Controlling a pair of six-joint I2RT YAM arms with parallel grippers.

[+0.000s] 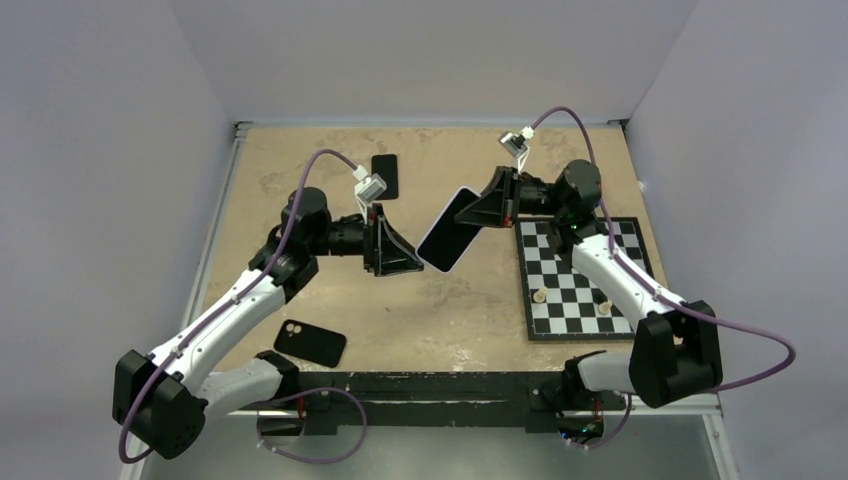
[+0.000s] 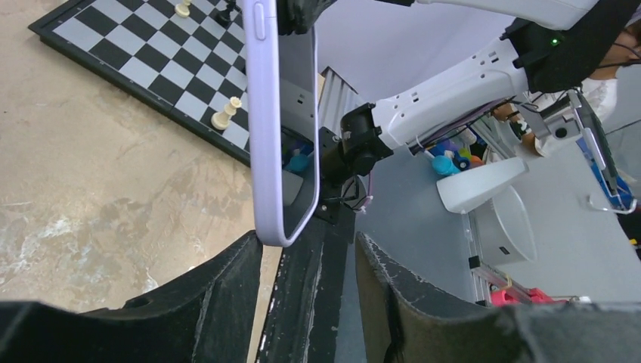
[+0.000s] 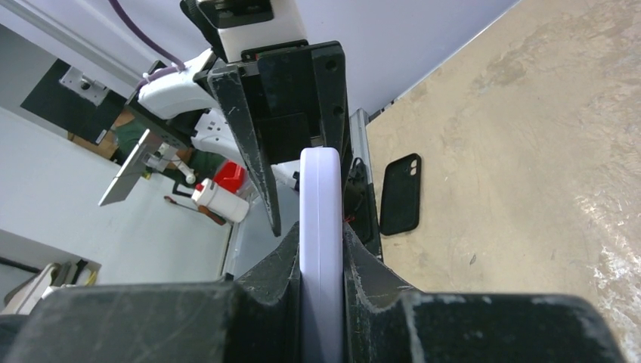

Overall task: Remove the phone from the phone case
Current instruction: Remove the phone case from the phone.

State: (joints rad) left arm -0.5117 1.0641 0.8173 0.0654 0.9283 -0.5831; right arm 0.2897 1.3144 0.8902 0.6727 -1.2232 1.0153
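the right arm (image 1: 610,265) reaches in over the middle of the tabletop (image 1: 470,310) and its jaws are closed on the phone (image 2: 299,98), which is held in the air, clear of the surface. in the right wrist view the phone stands edge-on between the two fingers (image 3: 281,261), which press on its flat sides. the phone sits inside its lilac case (image 2: 261,121); the case rim wraps the edge and corners, and side buttons show near the top of that edge. from above the phone hangs tilted, its upper end in the right jaws and its lower end pointing toward the left arm (image 1: 240,300).

the left jaws are partly open and hold nothing. in the left wrist view the case's lower corner hangs just above the gap between the left fingers (image 2: 219,291), close to one fingertip; i cannot tell whether it touches.

a black case (image 1: 310,343) lies flat near the front left of the tabletop, its camera cut-out showing. a second black slab (image 1: 385,176) lies toward the back, behind the left wrist. a chessboard (image 1: 585,278) lies on the right side under the right arm, with cream pieces (image 1: 540,296) standing on it.
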